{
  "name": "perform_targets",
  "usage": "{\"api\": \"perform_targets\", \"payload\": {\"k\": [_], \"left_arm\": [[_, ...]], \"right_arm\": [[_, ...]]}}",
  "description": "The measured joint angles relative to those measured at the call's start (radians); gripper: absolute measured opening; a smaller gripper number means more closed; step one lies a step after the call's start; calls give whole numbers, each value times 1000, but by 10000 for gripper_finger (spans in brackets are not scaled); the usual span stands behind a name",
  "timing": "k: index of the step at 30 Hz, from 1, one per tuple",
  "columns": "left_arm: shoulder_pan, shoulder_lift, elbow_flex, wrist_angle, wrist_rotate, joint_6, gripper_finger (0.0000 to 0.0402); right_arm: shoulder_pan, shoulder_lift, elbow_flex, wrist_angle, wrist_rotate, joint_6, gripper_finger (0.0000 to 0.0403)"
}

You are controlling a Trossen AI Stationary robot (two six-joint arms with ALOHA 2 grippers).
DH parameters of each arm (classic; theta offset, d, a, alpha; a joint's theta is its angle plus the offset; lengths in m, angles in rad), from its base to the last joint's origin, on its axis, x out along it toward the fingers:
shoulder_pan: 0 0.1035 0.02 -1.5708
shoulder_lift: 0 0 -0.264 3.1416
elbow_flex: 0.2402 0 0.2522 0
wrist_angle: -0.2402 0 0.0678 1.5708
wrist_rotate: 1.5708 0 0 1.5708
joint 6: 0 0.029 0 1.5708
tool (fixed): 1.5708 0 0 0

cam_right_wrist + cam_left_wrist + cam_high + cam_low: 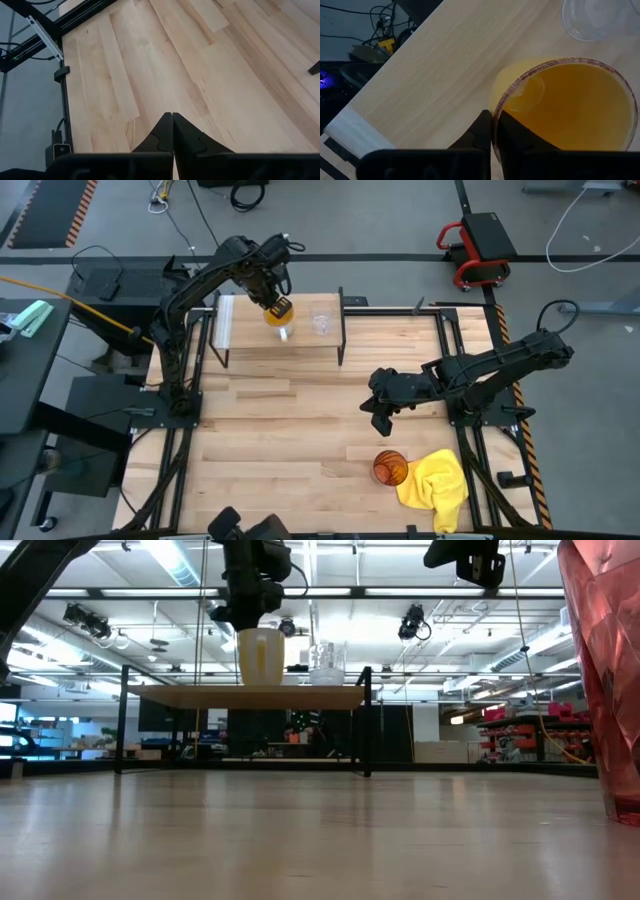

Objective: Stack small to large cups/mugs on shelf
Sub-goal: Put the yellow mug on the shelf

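Looming at the right edge of the low view, the amber tumbler [606, 680] is sitting nearest the lens; from above, this tumbler [391, 468] is standing on the counter [290, 430] just beside the yellow cloth [437, 485], well apart from both arms.

Left gripper [280, 315] is hanging over the shelf [235, 330], its fingers [485, 135] pinching together on the rim of the orange mug [570, 105], one finger outside the wall and one inside. Mug is resting upright on the shelf board, toward the middle. Clear glass cup [321, 322] is standing on the same board just beside the mug, not touching it as far as the overhead view is showing.

Right gripper [381, 415] is waiting above the bare counter, away from every vessel, fingers [172, 132] pressed together on nothing.

Low view is showing the mug [260, 657] and glass cup [327, 664] side by side on the board; whether the mug's base is fully seated is hard to judge. Left wrist view alone is showing the grip on the rim. Mug's handle is showing in the high view.

Count: three vessels, two on the shelf, one on the counter; one cloth; one shelf.
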State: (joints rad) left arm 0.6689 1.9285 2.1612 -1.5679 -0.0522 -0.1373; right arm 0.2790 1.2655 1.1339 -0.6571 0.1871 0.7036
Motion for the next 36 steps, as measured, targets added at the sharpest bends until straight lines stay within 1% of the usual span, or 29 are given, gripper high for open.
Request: {"api": "perform_targets", "payload": {"k": [7,20,26,36], "left_arm": [[2,3,-2,-5,-7,16,61],[3,-2,-2,-4,-25,18,92],[23,-37,-2,-3,-26,-12,107],[41,-141,-1,-3,-26,-92,124]], "right_arm": [[-2,0,0,0,0,0,4],[-2,0,0,0,1,-6,4],[-2,0,0,0,1,-7,4],[-2,0,0,0,1,-8,4]]}}
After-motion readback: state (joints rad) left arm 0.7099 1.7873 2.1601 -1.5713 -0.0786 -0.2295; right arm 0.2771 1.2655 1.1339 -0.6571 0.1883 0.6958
